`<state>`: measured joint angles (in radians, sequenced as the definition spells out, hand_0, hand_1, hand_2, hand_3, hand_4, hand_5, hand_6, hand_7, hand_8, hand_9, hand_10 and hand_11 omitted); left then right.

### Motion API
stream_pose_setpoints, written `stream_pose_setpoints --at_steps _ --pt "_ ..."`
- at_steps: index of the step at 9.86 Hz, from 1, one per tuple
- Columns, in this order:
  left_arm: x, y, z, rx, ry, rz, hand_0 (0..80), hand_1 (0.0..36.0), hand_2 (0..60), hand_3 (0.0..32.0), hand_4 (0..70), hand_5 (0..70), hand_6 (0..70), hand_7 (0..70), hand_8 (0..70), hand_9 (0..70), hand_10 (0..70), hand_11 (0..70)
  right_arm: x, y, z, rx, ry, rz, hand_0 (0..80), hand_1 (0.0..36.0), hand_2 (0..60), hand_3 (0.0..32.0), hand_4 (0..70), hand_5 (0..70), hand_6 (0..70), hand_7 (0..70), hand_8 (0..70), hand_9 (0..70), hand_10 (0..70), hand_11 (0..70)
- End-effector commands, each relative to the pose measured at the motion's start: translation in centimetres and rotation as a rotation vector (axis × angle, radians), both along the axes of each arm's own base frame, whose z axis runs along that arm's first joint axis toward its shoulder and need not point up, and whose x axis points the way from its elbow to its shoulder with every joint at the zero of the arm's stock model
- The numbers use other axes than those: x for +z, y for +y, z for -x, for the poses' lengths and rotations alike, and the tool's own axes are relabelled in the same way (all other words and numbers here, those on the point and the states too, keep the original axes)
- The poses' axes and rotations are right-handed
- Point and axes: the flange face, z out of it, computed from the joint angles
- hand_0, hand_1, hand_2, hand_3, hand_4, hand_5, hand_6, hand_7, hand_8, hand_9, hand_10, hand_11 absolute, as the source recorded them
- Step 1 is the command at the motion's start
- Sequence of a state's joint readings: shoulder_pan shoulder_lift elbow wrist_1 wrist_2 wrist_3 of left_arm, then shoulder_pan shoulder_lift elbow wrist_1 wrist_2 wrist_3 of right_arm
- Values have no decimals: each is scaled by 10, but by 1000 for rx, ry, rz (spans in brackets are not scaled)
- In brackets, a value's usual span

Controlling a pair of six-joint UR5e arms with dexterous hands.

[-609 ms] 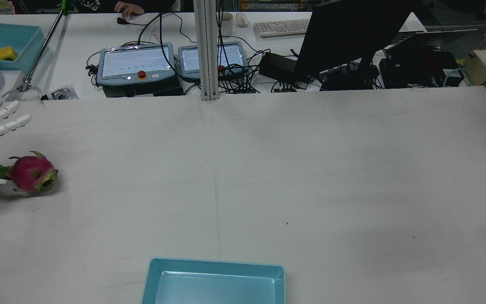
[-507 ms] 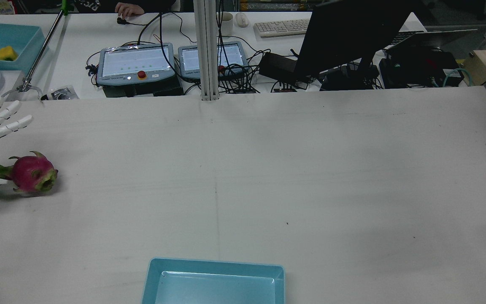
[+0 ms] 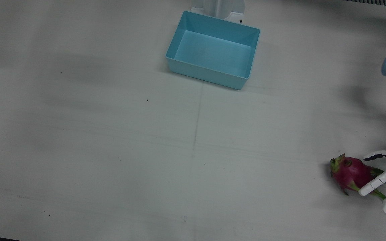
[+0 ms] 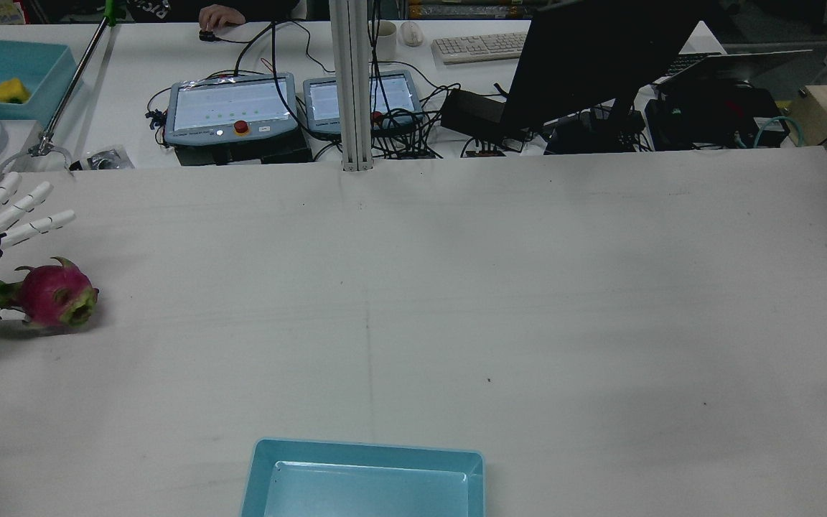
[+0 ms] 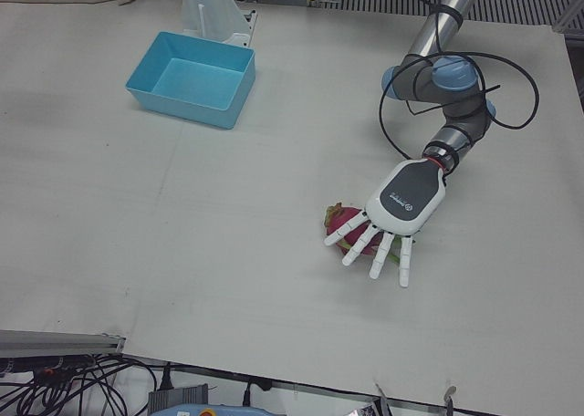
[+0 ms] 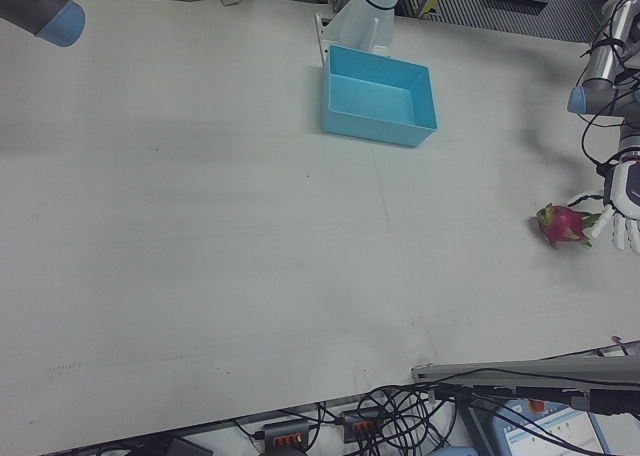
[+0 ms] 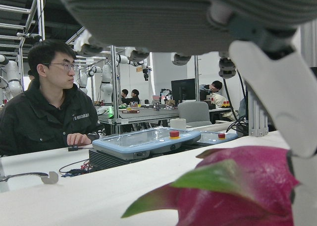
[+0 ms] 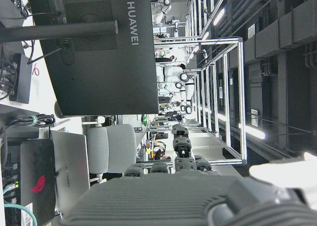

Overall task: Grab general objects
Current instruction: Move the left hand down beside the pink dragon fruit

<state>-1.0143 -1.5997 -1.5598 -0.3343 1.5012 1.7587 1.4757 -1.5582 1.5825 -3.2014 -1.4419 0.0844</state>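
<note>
Nearby, blue bin well apart from dragon fruit; table.

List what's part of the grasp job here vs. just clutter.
Job:
- dragon fruit, lying on the table
- left hand, fingers spread over the fruit, not closed on it
- blue bin, empty, probably the drop target

Lying about:
- two teach pendants, monitor, keyboard
- second bin with a yellow object
</note>
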Motion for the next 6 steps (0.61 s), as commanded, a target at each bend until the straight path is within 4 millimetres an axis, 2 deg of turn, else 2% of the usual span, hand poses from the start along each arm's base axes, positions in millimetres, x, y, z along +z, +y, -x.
stream_pose_setpoints --at_steps 1,4,6 --pt "3 0 -26 23 -48 -8 622 359 236 320 0 55 0 0 0 0 0 0 0 0 0 0 0 0 0 0 0 0 0 0 0 0 0 0 0 0" --pt "9 -7 -31 23 -54 -1 630 360 239 320 0 69 0 0 0 0 0 0 0 0 0 0 0 0 0 0 0 0 0 0 0 0 0 0 0 0" --pt "13 -15 -37 19 -72 2 586 326 222 320 0 137 0 0 0 0 0 0 0 0 0 0 0 0 0 0 0 0 0 0 0 0 0 0 0 0"
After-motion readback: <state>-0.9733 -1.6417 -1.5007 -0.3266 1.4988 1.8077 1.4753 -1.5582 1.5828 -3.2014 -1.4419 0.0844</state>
